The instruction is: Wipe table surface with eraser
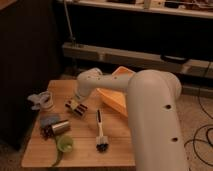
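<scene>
Eraser [76, 106] under tool [77, 102], table surface [117, 147]

Dim room, dark shelving [150, 30], speckled floor [197, 115].

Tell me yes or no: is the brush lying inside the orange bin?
No, the brush lies on the table surface, outside the orange bin; the gripper is over the eraser, left of it.

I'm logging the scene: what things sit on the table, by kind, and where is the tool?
Striped eraser, under the tool: 1
Grey-blue block: 1
Brush: 1
Metal can: 1
Green cup: 1
Orange bin: 1
Pale crumpled object: 1
Total: 7
</scene>
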You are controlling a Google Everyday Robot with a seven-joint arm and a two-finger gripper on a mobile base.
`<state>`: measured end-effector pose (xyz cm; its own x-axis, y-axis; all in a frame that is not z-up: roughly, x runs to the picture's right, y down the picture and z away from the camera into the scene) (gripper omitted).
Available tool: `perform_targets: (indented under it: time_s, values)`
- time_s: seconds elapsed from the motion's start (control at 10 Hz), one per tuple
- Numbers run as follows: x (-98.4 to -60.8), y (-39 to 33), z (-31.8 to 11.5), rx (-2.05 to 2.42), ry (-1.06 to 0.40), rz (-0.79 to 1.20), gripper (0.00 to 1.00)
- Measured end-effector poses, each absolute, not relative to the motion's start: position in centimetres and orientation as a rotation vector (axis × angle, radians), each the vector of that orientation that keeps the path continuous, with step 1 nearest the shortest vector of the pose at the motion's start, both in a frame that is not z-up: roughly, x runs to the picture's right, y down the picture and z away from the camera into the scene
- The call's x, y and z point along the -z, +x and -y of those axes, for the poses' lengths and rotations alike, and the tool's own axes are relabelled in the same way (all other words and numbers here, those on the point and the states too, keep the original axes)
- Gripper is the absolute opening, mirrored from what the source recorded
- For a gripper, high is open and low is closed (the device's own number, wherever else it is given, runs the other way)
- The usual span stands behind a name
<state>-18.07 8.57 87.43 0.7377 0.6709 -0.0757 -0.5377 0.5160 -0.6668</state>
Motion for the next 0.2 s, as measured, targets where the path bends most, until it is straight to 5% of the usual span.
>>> perform_targets:
  time_s: [0.2]
  values:
    - [-86.88, -19.15, -8.61, -0.687, -0.724, 0.203, 0.00]
